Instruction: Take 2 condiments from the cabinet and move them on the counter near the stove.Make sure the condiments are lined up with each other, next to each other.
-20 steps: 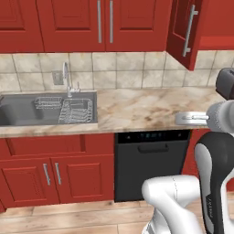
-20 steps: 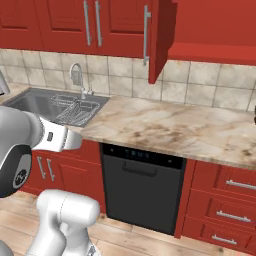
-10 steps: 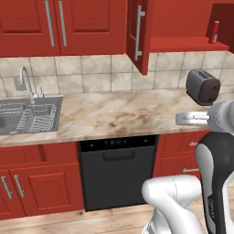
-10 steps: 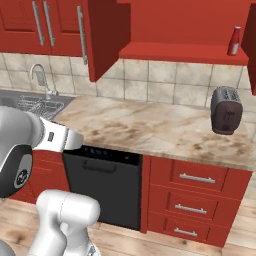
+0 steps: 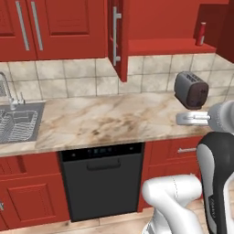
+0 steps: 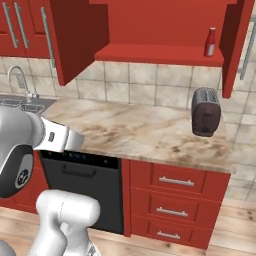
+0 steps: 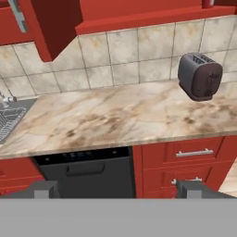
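At the far left of the left base view sits the steel sink (image 5: 20, 123) with a dish rack in its basin and a faucet (image 5: 7, 89) behind it; the right base view catches just the faucet and a corner of the basin. The beige marble table (image 5: 105, 119) runs rightward from there, bare along its middle. Beneath it a black dishwasher (image 5: 101, 178) stands between red base cabinets, and the right base view adds a stack of three drawers (image 6: 172, 202) to the dishwasher's right.

Above, the red wall cabinet (image 6: 160, 52) has a door swung open, edge-on with its silver bar handle (image 5: 115, 34) in the left base view and seen from the inside as a broad red panel in the right base view. On the inner shelf, toward its right end, stands one red condiment bottle (image 6: 210, 42) with a pale cap, upright. The left base view shows it too.

Right of centre a dark grey toaster (image 7: 200, 75) rests on the table near the tiled wall, below the bottle.

The hand (image 7: 118, 189) is released, its two finger tips set wide apart and grasping nothing, held out in front of the dishwasher and drawers, well short of the cabinet.
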{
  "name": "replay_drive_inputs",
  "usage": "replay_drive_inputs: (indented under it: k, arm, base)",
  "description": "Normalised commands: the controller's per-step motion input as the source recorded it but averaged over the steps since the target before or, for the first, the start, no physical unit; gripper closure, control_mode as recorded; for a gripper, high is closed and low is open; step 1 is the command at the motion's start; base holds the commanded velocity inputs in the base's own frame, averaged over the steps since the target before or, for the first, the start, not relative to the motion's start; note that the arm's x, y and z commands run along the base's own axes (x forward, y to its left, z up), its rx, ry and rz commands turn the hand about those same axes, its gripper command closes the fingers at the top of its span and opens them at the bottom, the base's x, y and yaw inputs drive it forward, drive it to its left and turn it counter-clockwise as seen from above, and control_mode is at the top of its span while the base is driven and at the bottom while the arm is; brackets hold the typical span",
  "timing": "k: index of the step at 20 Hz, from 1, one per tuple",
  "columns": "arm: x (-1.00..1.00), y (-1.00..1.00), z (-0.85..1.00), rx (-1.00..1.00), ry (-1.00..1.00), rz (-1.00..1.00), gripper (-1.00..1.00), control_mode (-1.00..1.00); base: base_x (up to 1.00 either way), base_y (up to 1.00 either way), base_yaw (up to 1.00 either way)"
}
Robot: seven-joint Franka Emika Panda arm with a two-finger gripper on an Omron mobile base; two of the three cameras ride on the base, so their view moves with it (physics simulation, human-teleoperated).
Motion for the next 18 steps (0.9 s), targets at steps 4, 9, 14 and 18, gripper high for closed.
replay_drive_inputs:
  k: [4, 9, 14, 18]
  arm:
    - [0.0, 0.0, 0.0, 0.0, 0.0, 0.0, -1.0, 1.0]
    - [0.0, 0.0, 0.0, 0.0, 0.0, 0.0, -1.0, 1.0]
    - [0.0, 0.0, 0.0, 0.0, 0.0, 0.0, -1.0, 1.0]
    - [0.0, 0.0, 0.0, 0.0, 0.0, 0.0, -1.0, 1.0]
  base:
    - [0.37, -0.27, -0.01]
    - [0.27, -0.16, -0.04]
    - [0.18, -0.33, -0.1]
    - [0.24, -0.49, -0.11]
